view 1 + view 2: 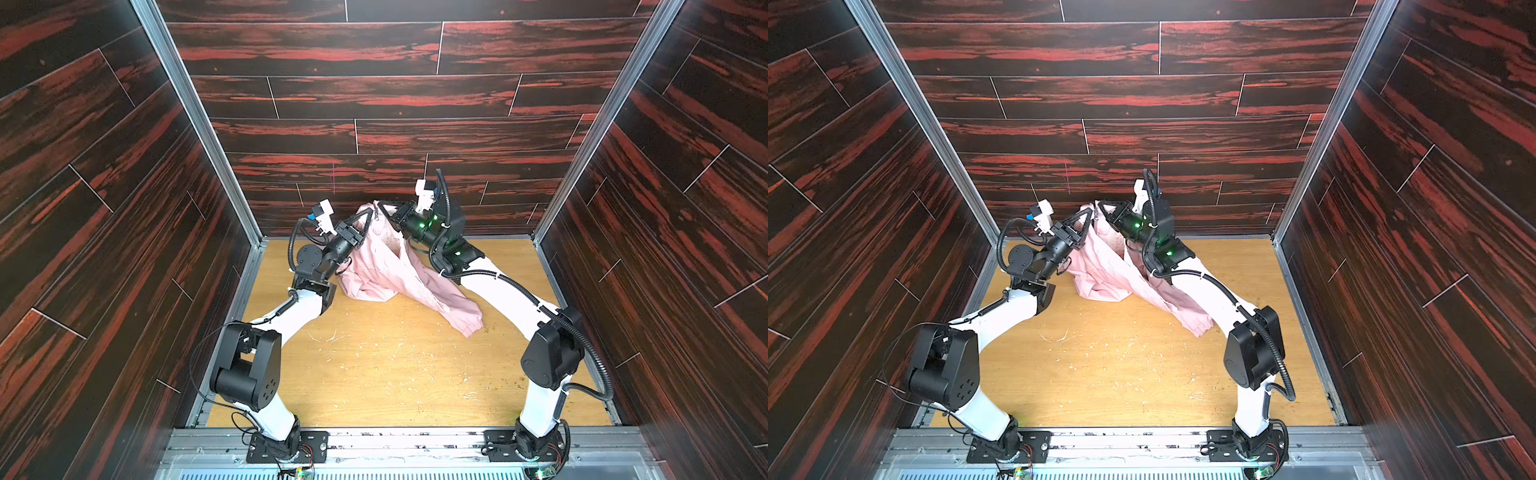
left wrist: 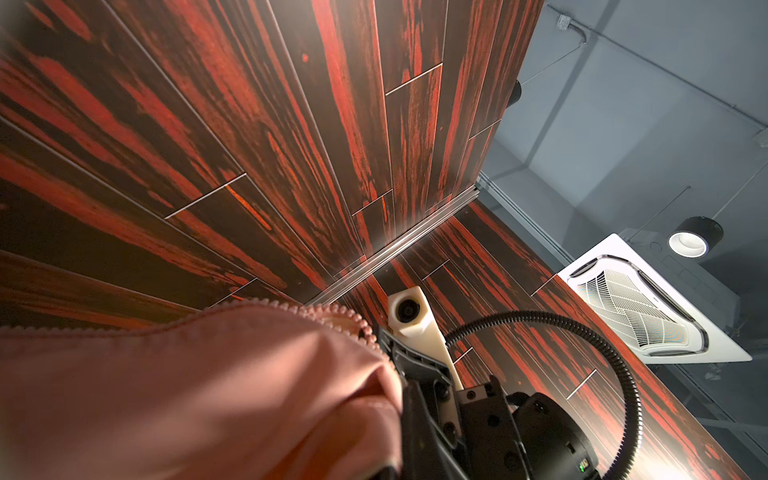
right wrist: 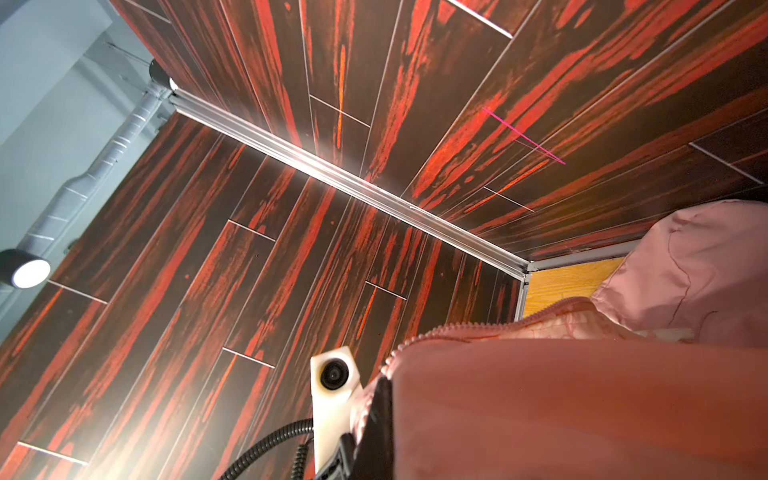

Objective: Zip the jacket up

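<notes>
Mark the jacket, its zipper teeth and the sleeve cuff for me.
jacket (image 1: 382,266): in a top view, pink front panel.
zipper teeth (image 2: 291,306): left wrist view, toothed edge of the lifted fabric.
sleeve cuff (image 1: 471,324): in a top view, gathered end of the sleeve.

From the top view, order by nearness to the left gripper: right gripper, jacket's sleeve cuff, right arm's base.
1. Right gripper, beside the left gripper, on the jacket top edge.
2. Sleeve cuff, on the table, right of centre.
3. Right arm's base, front right.
</notes>
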### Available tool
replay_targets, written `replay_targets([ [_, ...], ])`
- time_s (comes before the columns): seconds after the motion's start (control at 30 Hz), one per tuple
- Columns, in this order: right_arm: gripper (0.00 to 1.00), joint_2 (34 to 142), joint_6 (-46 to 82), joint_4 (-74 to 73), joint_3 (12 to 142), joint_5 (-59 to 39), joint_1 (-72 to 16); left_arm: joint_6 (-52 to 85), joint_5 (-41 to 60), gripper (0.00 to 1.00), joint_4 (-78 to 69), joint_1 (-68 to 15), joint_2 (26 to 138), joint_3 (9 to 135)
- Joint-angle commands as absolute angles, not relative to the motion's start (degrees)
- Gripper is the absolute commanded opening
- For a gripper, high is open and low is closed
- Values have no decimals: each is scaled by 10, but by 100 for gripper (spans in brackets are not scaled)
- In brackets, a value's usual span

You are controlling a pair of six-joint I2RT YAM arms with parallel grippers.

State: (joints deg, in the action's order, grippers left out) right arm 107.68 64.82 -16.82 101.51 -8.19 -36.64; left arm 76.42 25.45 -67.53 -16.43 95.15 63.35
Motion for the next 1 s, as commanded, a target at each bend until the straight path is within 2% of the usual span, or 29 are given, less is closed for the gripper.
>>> replay_targets([
  [0.0,0,1061,609,-182,1016,-91,-371,777,255,0,-714,-165,935,650],
  [0.23,0,1071,592,-190,1050,-133,-373,789,258,0,-715,-165,937,660],
  [0.97,0,1045,592,-212,1007,-126,-391,811,238,0,-734,-160,952,681],
])
